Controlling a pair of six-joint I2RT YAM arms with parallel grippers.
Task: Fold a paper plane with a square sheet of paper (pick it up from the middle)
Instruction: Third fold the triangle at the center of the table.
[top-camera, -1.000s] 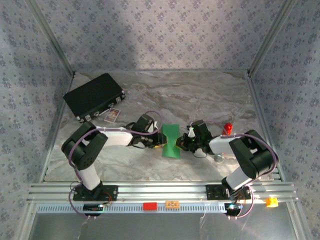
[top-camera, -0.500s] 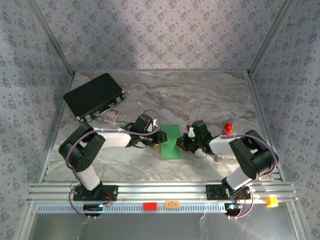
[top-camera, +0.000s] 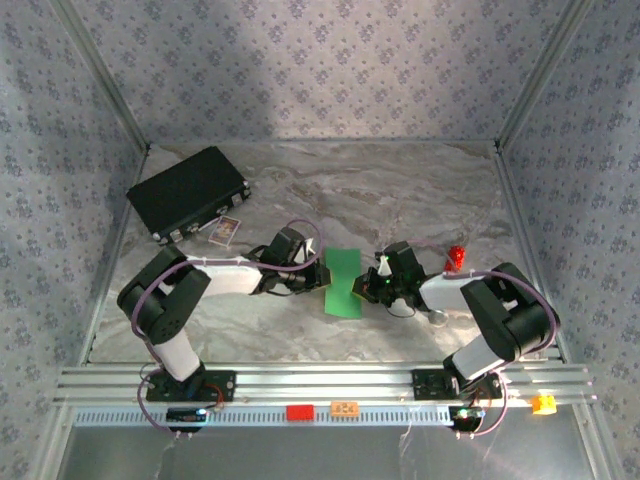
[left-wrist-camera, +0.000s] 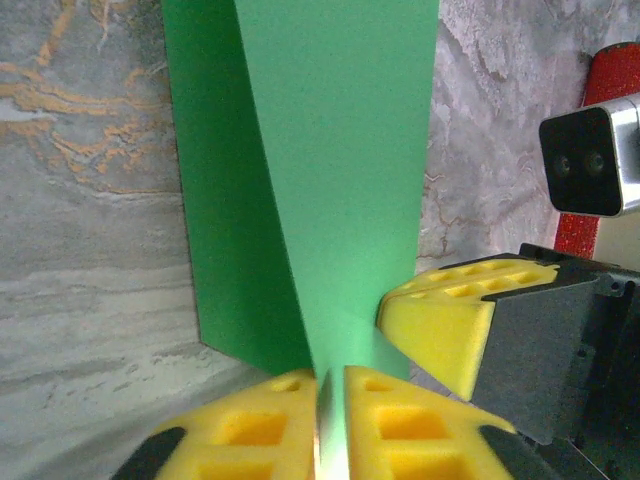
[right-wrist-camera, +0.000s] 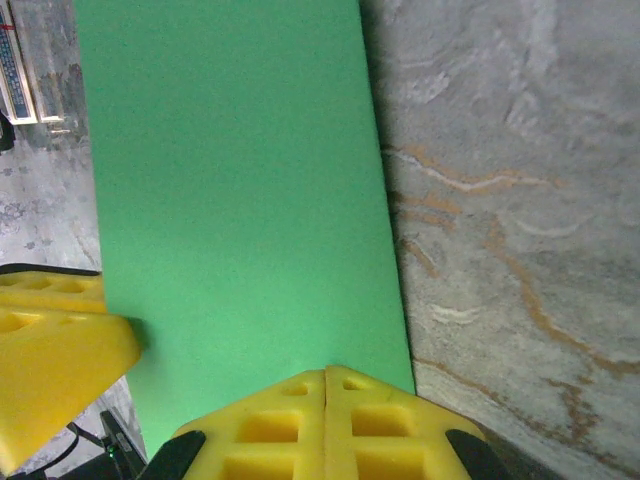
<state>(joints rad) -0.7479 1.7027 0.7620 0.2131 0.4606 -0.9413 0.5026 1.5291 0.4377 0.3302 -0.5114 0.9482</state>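
The green sheet of paper (top-camera: 342, 283) sits near the middle of the counter (top-camera: 400, 190), right between the two hands. From above it looks like a tall strip, longer than it is wide. In the left wrist view the sheet of paper (left-wrist-camera: 340, 150) has a darker part lying flat on the counter. A lighter flap on top runs down to the yellow fingers.

The left hand (top-camera: 320, 281) is at 9 o'clock from the paper, right at its edge. Seen close up, the left hand (left-wrist-camera: 330, 390) is squeezed shut. The thin edge of the flap is pinched between its two yellow fingers.

The right hand (top-camera: 365, 288) is at 3 o'clock from the paper, touching that side. In its own view the right hand (right-wrist-camera: 326, 385) is closed tight, with no gap between its fingers. The sheet of paper (right-wrist-camera: 230, 200) ends right at the fingertips, and its edge looks nipped there. One yellow finger (right-wrist-camera: 55, 345) of the left hand shows at 8 o'clock in that view, touching the paper.

Past the right hand, at about 2 o'clock from the paper, lies a long red tube (top-camera: 457, 256). Far off at 10 o'clock lies a black case (top-camera: 188, 192), with a little card (top-camera: 226, 231) just beside it.
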